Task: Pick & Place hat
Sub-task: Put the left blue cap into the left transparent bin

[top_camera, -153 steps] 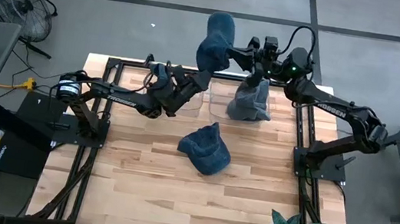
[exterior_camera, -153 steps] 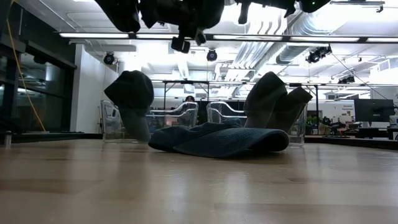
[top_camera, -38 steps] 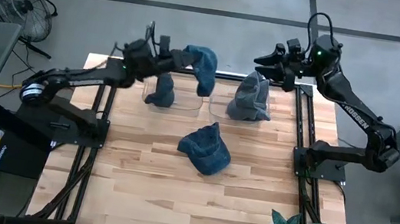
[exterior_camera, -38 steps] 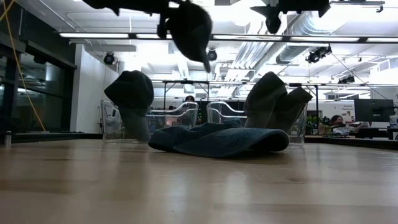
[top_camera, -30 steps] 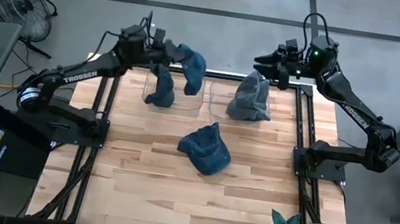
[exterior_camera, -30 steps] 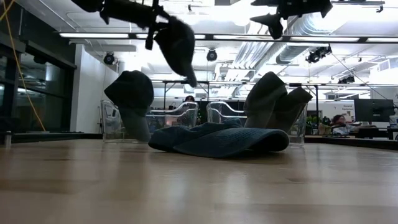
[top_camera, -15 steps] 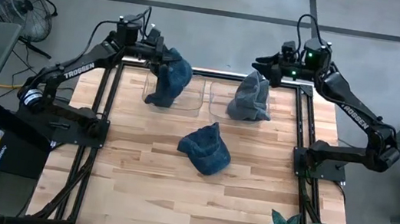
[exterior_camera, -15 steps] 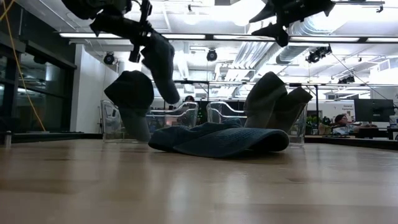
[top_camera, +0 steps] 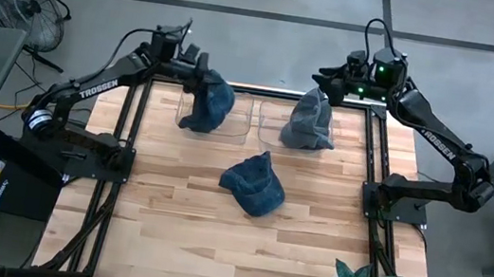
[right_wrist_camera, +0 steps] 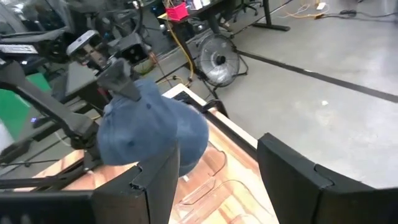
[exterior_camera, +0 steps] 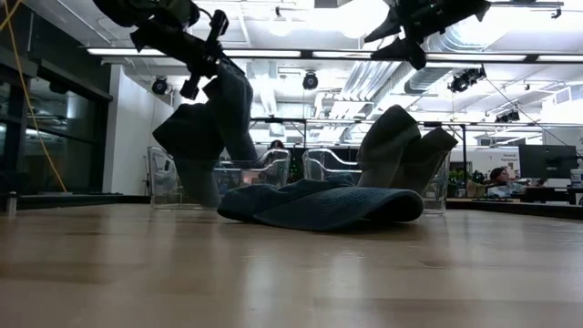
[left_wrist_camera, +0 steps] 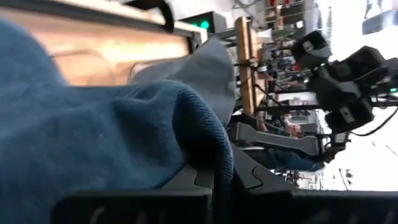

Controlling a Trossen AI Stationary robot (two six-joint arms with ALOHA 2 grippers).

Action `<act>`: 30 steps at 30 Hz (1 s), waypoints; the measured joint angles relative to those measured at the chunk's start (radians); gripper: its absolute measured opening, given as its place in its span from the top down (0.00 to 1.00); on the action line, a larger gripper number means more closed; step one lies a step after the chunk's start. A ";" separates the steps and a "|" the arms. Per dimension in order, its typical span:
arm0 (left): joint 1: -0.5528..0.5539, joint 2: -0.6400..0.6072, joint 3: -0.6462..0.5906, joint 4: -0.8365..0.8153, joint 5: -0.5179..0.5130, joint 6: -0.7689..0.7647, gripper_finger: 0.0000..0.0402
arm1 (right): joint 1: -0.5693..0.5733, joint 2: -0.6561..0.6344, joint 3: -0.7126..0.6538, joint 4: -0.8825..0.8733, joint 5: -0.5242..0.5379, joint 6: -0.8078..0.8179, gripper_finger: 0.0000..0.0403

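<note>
The left gripper hangs over the worktop's far left corner, its fingers clamped on a soft blue hat that droops into the left clear plastic bin. That bin already holds another slouched blue hat, standing domed at the bin's left end. Near the middle of the pale, plank-grained wooden worktop, a third blue hat lies flat and crumpled. To its right, along the far edge, a second clear bin holds a grey-blue hat bunched into a peaked heap. Above the far right corner the right gripper hovers beside that heap with its dark fingers spread apart, holding nothing.
</note>
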 joint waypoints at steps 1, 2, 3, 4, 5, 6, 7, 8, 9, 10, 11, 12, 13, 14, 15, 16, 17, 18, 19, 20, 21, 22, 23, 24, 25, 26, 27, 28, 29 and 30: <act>-0.008 0.000 0.000 -0.016 -0.007 -0.003 1.00 | 0.000 0.000 0.000 -0.001 0.012 -0.007 0.48; -0.015 0.000 0.000 -0.034 -0.020 -0.003 1.00 | 0.000 0.000 0.000 -0.003 0.026 -0.015 0.48; -0.021 0.000 0.000 -0.055 -0.036 -0.003 1.00 | 0.000 0.000 0.000 -0.007 0.041 -0.028 0.48; -0.027 0.000 0.000 -0.073 -0.051 -0.003 1.00 | 0.000 0.000 0.000 -0.013 0.048 -0.040 0.48; -0.032 0.000 0.000 -0.084 -0.064 -0.003 1.00 | 0.000 0.000 0.000 -0.018 0.056 -0.052 0.48; -0.034 0.000 0.000 -0.096 -0.080 -0.002 1.00 | 0.000 0.000 0.000 -0.022 0.062 -0.061 0.48; -0.034 0.000 0.000 -0.114 -0.088 0.003 1.00 | 0.000 0.000 0.000 -0.026 0.069 -0.066 0.48; -0.034 0.000 0.000 -0.132 -0.101 0.007 1.00 | 0.000 0.000 0.000 -0.031 0.077 -0.075 0.48; -0.034 0.000 0.000 -0.148 -0.117 0.009 1.00 | 0.000 0.000 0.000 -0.034 0.082 -0.084 0.48; -0.034 0.000 0.000 -0.161 -0.135 0.010 1.00 | 0.000 0.000 0.000 -0.037 0.083 -0.092 0.48; -0.034 0.000 0.000 -0.171 -0.151 0.013 1.00 | 0.000 0.000 0.000 -0.040 0.083 -0.099 0.48; -0.034 0.000 0.000 -0.178 -0.168 0.015 1.00 | 0.000 0.000 0.000 -0.041 0.083 -0.105 0.48; -0.034 0.000 0.000 -0.182 -0.184 0.015 1.00 | 0.000 0.000 0.000 -0.043 0.083 -0.108 0.48; -0.034 0.000 0.000 -0.182 -0.193 0.015 1.00 | 0.000 0.000 0.000 -0.048 0.083 -0.109 0.48; -0.034 0.000 0.000 -0.181 -0.201 0.015 1.00 | 0.000 0.000 0.000 -0.052 0.083 -0.112 0.48; -0.034 0.000 0.000 -0.180 -0.205 0.014 1.00 | 0.000 0.000 0.000 -0.055 0.083 -0.115 0.48; -0.034 0.000 0.000 -0.181 -0.205 0.012 1.00 | 0.000 0.000 0.000 -0.057 0.083 -0.122 0.48; -0.033 0.000 0.000 -0.184 -0.205 0.012 1.00 | 0.000 0.000 0.000 -0.060 0.083 -0.130 0.48; -0.033 0.000 0.000 -0.186 -0.202 0.011 1.00 | 0.000 0.000 0.000 -0.063 0.083 -0.135 0.48; -0.033 0.000 0.000 -0.187 -0.194 0.008 1.00 | 0.000 0.000 0.000 -0.064 0.083 -0.138 0.48; -0.033 0.000 0.000 -0.188 -0.183 0.008 1.00 | -0.001 0.001 0.000 -0.065 0.083 -0.142 0.48; -0.033 0.000 0.000 -0.191 -0.172 0.008 1.00 | -0.001 0.001 0.000 -0.066 0.083 -0.148 0.48; -0.033 0.000 0.000 -0.193 -0.157 0.008 1.00 | -0.001 0.001 0.000 -0.067 0.083 -0.151 0.48; -0.033 0.000 0.000 -0.194 -0.149 0.007 1.00 | -0.001 0.001 0.000 -0.069 0.083 -0.156 0.48; -0.033 0.000 0.000 -0.194 -0.143 0.007 1.00 | -0.001 0.001 0.000 -0.069 0.083 -0.157 0.48; -0.033 0.000 0.000 -0.194 -0.139 0.007 1.00 | -0.001 0.001 0.000 -0.069 0.083 -0.161 0.48; -0.033 0.000 0.000 -0.194 -0.138 0.005 1.00 | -0.001 0.001 0.000 -0.069 0.083 -0.166 0.48; -0.033 0.000 0.000 -0.195 -0.137 0.002 1.00 | -0.001 0.001 0.000 -0.069 0.083 -0.172 0.48; -0.033 0.000 0.000 -0.195 -0.133 -0.003 1.00 | -0.001 0.001 0.000 -0.069 0.083 -0.175 0.48; -0.032 0.000 0.000 -0.195 -0.127 -0.004 1.00 | -0.001 0.001 0.000 -0.069 0.083 -0.175 0.48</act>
